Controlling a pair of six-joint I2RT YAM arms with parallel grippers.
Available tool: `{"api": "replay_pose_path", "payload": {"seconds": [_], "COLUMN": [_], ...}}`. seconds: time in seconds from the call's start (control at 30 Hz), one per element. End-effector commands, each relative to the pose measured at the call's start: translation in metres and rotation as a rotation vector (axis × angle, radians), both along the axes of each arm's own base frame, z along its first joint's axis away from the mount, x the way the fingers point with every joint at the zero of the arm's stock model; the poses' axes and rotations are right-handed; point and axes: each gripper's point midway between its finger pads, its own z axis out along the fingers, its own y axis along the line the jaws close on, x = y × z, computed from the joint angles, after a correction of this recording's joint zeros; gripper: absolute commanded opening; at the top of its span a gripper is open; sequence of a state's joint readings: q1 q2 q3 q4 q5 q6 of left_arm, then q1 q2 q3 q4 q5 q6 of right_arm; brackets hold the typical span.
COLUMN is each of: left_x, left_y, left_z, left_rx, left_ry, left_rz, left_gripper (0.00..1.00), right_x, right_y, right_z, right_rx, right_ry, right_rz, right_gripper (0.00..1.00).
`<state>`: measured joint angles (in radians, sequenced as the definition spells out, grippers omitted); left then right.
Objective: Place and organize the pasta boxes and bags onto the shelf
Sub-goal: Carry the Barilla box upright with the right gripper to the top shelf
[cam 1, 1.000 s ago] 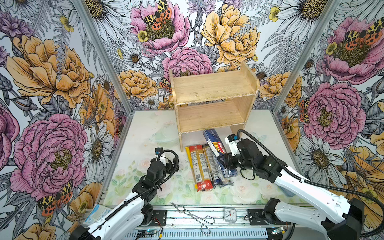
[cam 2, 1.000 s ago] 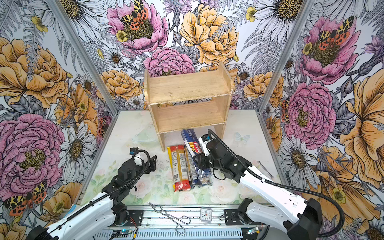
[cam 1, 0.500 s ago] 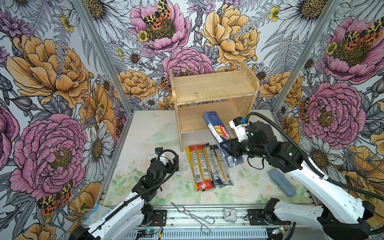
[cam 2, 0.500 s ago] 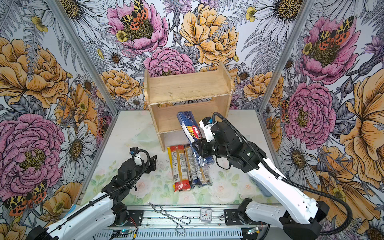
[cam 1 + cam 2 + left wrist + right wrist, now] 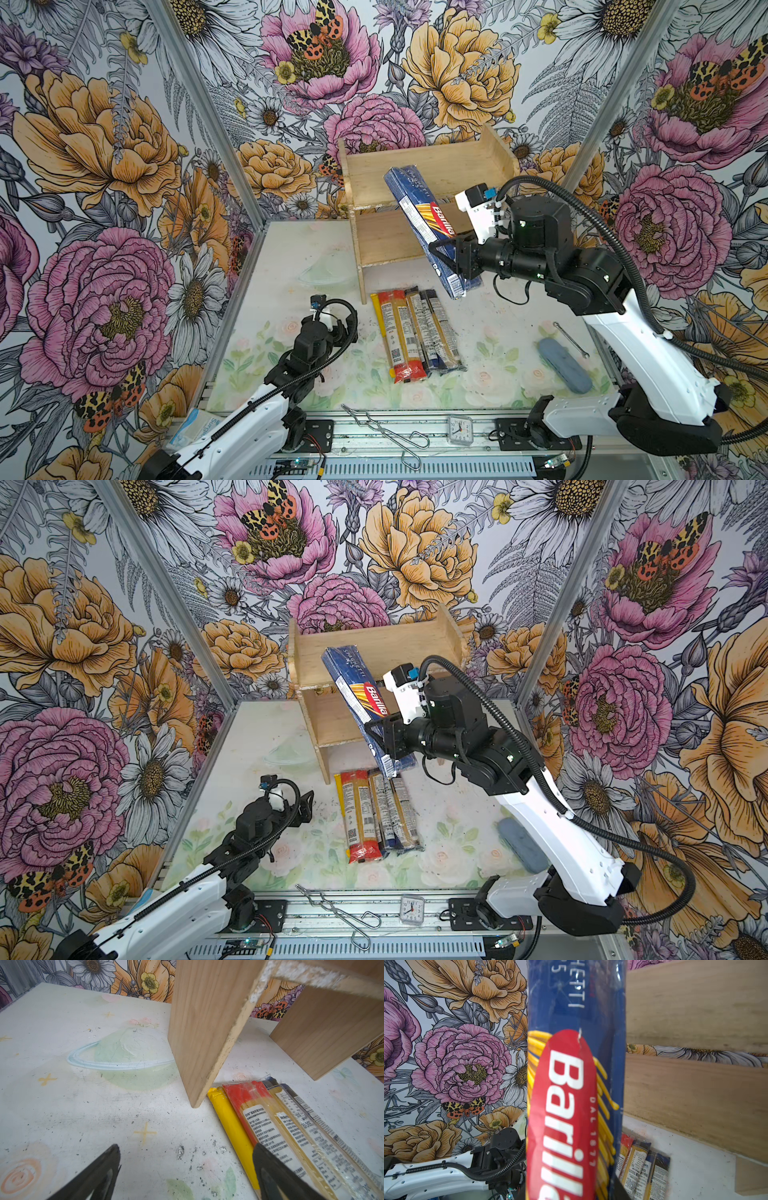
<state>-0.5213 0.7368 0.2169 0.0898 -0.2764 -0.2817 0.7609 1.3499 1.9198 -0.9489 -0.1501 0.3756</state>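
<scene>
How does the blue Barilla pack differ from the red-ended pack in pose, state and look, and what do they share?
Pose: the Barilla pack hangs tilted before the shelf; the red-ended pack lies flat on the table. State: the right gripper grips the Barilla pack; nothing holds the red-ended pack. Look: the Barilla pack is opaque dark blue; the red-ended pack is clear. Both are long, narrow and off the shelf.

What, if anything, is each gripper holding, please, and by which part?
The right gripper clamps the Barilla pack by its lower part; the left gripper is open, empty.
</scene>
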Motion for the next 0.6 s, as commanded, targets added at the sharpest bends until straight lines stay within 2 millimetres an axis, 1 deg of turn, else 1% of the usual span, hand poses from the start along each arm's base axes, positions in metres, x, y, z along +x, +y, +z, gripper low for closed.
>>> {"api": "replay_pose_path", "payload": {"seconds": [0.0, 0.13, 0.23, 0.3, 0.37, 0.43, 0.57], "left_x": [0.004, 0.005, 0.004, 0.004, 0.002, 0.001, 0.0], "left_y": [-0.005, -0.005, -0.007, -0.006, -0.011, -0.01, -0.009], "left_z": [0.015, 0.017, 0.021, 0.023, 0.024, 0.024, 0.021], "left_rx": [0.0, 0.006, -0.004, -0.006, -0.018, -0.019, -0.013], "left_ry": [-0.03, -0.032, -0.04, -0.051, -0.051, -0.055, -0.051], "left_rz": [-0.023, -0.03, -0.047, -0.048, -0.079, -0.082, -0.095], "left_gripper": [0.99, 0.99, 0.99, 0.99, 0.99, 0.99, 0.99], "right_x": [0.016, 0.048, 0.068, 0.075, 0.082, 0.09, 0.107], "right_y": [0.003, 0.012, 0.017, 0.023, 0.028, 0.034, 0.04], "right_z": [0.077, 0.094, 0.105, 0.112, 0.12, 0.124, 0.128], "right_rx": [0.132, 0.147, 0.157, 0.169, 0.187, 0.2, 0.207], "right_ry": [-0.22, -0.252, -0.282, -0.299, -0.317, -0.329, -0.36], "right_rz": [-0.049, -0.139, -0.193, -0.2, -0.21, -0.219, -0.26], "right_gripper": [0.0, 0.0, 0.0, 0.0, 0.0, 0.0, 0.0]}}
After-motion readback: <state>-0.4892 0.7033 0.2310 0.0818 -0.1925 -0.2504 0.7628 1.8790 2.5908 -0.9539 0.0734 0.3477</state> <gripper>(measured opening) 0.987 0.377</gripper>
